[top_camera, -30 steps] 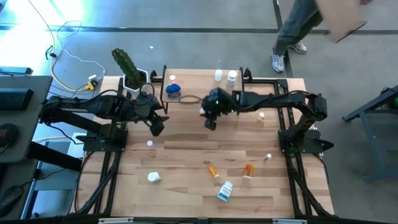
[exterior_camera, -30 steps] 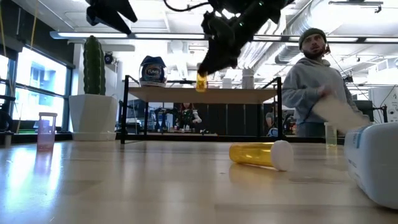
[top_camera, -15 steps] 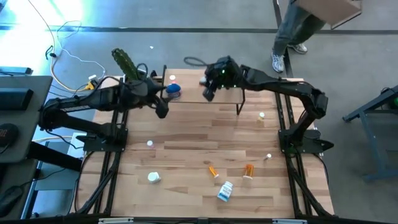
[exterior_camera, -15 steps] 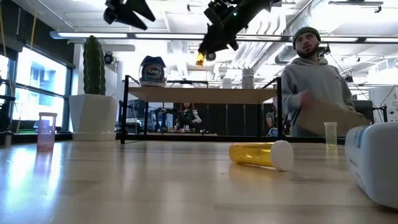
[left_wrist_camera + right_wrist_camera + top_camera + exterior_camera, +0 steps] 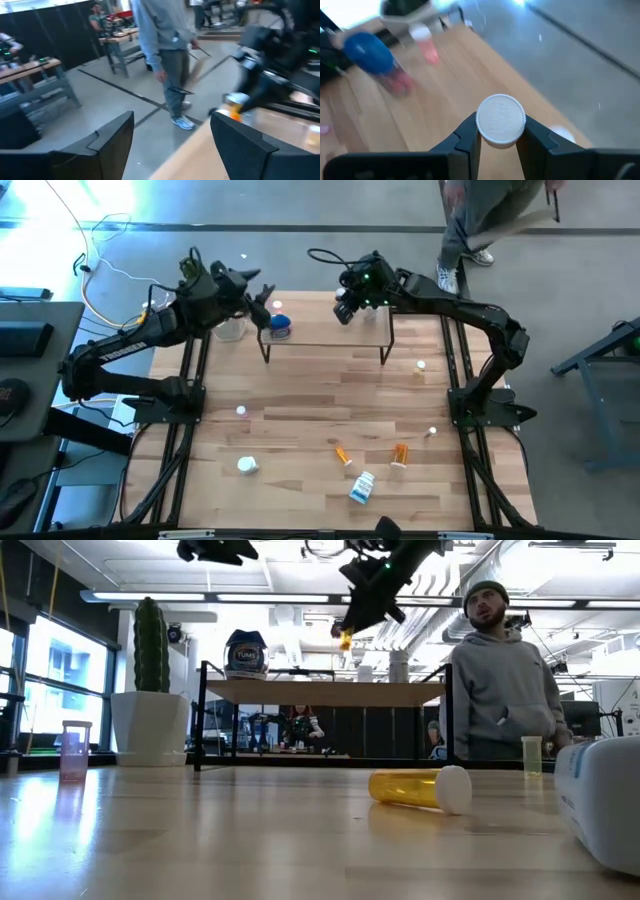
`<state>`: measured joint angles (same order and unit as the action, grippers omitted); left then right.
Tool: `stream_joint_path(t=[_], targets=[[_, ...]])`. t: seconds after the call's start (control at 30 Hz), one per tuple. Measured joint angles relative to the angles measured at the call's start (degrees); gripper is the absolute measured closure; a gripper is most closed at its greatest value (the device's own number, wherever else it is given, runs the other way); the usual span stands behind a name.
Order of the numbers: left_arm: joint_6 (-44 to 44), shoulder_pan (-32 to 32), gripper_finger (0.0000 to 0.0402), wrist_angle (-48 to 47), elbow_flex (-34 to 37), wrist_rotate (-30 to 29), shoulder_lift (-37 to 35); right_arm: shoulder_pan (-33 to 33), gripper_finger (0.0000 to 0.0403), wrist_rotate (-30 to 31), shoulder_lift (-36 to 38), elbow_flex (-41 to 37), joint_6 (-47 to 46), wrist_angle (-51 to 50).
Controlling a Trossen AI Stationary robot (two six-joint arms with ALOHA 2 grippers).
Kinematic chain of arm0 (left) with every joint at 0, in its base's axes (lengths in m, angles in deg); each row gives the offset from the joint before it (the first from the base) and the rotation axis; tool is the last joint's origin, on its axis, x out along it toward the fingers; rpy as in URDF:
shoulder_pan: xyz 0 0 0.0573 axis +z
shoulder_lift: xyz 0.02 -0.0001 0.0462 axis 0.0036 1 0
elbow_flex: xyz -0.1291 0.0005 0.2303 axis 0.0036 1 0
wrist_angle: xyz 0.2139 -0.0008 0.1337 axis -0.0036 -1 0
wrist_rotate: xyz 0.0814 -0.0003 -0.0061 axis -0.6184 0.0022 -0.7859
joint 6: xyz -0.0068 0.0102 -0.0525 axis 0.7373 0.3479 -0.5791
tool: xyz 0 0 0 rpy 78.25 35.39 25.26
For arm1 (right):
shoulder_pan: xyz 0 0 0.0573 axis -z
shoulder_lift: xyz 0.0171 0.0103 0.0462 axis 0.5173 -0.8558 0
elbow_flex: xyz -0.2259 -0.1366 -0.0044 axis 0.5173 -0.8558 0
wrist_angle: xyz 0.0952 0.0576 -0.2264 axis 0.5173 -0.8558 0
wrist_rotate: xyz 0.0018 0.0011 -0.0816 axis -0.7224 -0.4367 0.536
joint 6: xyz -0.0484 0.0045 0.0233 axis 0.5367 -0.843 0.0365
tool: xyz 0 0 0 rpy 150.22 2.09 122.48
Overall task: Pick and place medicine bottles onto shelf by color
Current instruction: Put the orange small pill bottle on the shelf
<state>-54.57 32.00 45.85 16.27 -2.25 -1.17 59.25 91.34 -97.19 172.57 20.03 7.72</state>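
R tool [image 5: 343, 311] clamped on a small orange pill bottle with white ribbed cap [image 5: 500, 121]; R wrist view shows cap face-on between both fingers [image 5: 466, 140], so bottle's long axis runs along the tool's pointing direction, cap toward cam; in low view the orange bottle [image 5: 345, 640] hangs well above the low shelf w/ light wood plank top and thin black legs [image 5: 330, 693], not touching it.

Key relation: shelf top lies below the R tool; in high view the tool sits over the shelf's [image 5: 325, 330] back edge, toward its R half; bottle needs to come down and prob. tip upright to stand, judging from the tilt in low view.

On shelf already: blue-capped bottle [image 5: 280, 326] at L end; whitish bottle [image 5: 399, 666] toward R end; so orange spot likely between them, my guess only.

L tool [image 5: 262, 292] spread wide, holding nothing; up high near shelf's L back corner, by the cactus pot [image 5: 147, 726]; R arm is the one acting.

Still on table [image 5: 300, 410]: orange vials [image 5: 342, 454] [image 5: 400, 452], white bottles [image 5: 247, 466] [image 5: 362, 488], pink vial [image 5: 74, 749].

Person in grey hoodie [image 5: 497, 680] behind table.
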Motion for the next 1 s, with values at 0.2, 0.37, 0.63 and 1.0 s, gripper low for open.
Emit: stream_joint_path(t=[0.2,0.37,0.63,1.0], targets=[[-0.08,6.06,0.0147,1.03,0.0,7.55,0.01,0.0,0.0315,0.08,-1.2,0.0,-2.96,-4.02],[-0.06,9.25,0.0147,1.58,0.0,12.37,0.01,-0.52,0.0315,-0.17,-2.49,0.0,-6.51,-5.32],[0.51,11.36,0.0147,1.7,0.0,15.29,0.01,-2.51,0.0315,0.04,-5.62,0.0,-7.27,-6.57],[1.61,11.36,0.0147,1.48,0.0,15.58,0.01,-3.52,0.0315,2.56,-7.08,0.0,-7.26,-7.63]])
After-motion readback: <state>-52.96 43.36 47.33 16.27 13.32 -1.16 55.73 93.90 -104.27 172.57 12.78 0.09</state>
